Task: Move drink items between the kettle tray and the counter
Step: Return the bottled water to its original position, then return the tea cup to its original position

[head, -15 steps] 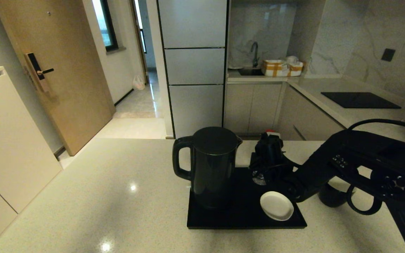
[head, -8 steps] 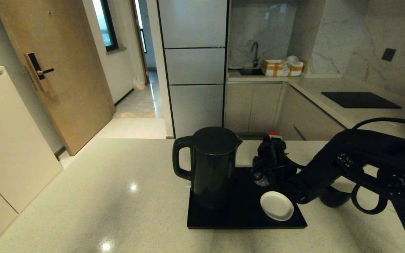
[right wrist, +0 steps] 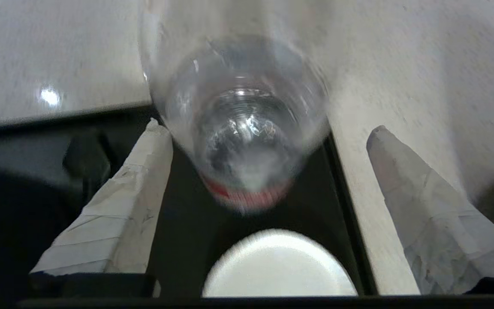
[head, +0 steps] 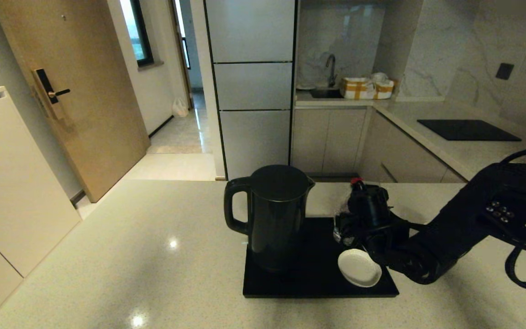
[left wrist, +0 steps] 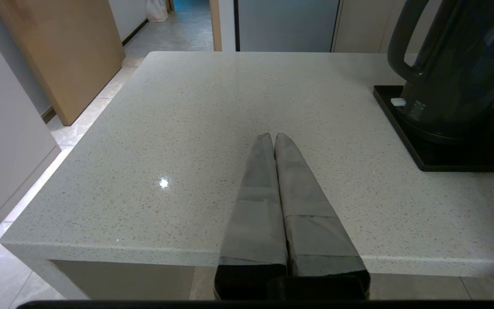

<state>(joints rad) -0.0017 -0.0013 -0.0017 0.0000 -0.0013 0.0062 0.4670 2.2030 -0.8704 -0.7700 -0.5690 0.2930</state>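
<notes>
The tall black kettle (head: 276, 214) (left wrist: 457, 64) stands on the left part of the black kettle tray (head: 318, 285) (right wrist: 178, 223). At the tray's far right corner stands the clear bottle (right wrist: 242, 128); its red cap (head: 357, 181) peeks over my right gripper (head: 365, 203) (right wrist: 266, 126). That gripper is open, one finger on each side of the bottle, with a wide gap at one side. My right arm hides the black cup. My left gripper (left wrist: 273, 136) is shut and empty, above the beige counter (head: 130, 256) (left wrist: 230, 94) left of the tray.
A small white saucer (head: 359, 267) (right wrist: 279, 266) lies on the tray's near right part, just in front of the right gripper. A black cooktop (head: 468, 130) and a sink lie on the far worktop. The counter's left edge (left wrist: 79, 137) drops to the floor.
My right arm has swung to the right and a little higher, and its gripper has shifted a little right and nearer at the bottle. The black cup on the counter is now hidden behind the arm.
</notes>
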